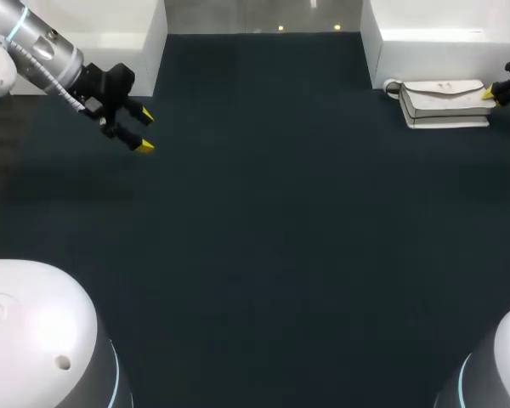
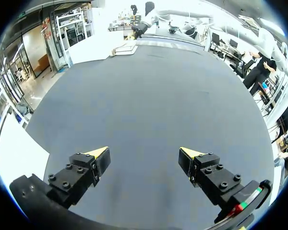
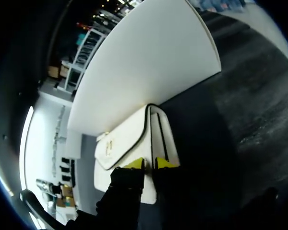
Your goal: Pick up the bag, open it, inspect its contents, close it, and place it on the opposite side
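Note:
A white bag [image 1: 444, 102] with dark trim lies on its side at the table's back right, its flap fastened; far across the table the left wrist view shows the bag [image 2: 126, 48] small. My right gripper [image 1: 493, 92] comes in from the right edge and meets the bag's right end. Up close, the bag [image 3: 125, 143] has its thin edge pinched between the yellow tips of my right gripper [image 3: 150, 164], which stand almost together. My left gripper [image 1: 144, 130] hovers over the back left of the table, fingers wide apart; my left gripper [image 2: 144, 152] has only dark tabletop between them.
A white box [image 1: 442, 34] stands right behind the bag, its wall [image 3: 149, 72] close to my right fingers. Another white box [image 1: 110, 42] stands at the back left, behind my left arm. The bag's strap [image 1: 393, 86] loops out at its left end.

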